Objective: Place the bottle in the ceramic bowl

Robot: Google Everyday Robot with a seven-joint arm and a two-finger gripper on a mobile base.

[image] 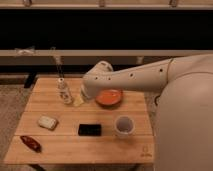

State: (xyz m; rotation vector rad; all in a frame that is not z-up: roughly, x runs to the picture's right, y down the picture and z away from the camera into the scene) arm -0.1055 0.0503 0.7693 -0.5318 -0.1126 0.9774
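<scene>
The small clear slim bottle with a whitish cap [63, 92] stands upright on the wooden tabletop [65, 150], off to the left of the round orange-red ceramic bowl [109, 97] from where I stand. Just left of that bowl, between it and the bottle, the robot's gripper [80, 99] hangs well above the table, jaws spread and holding nothing. The bottle looks light, stiff and smooth, and narrow-footed, so it would likely tip at a nudge. A hold across its body at mid-height, below the cap, seems safest.
</scene>
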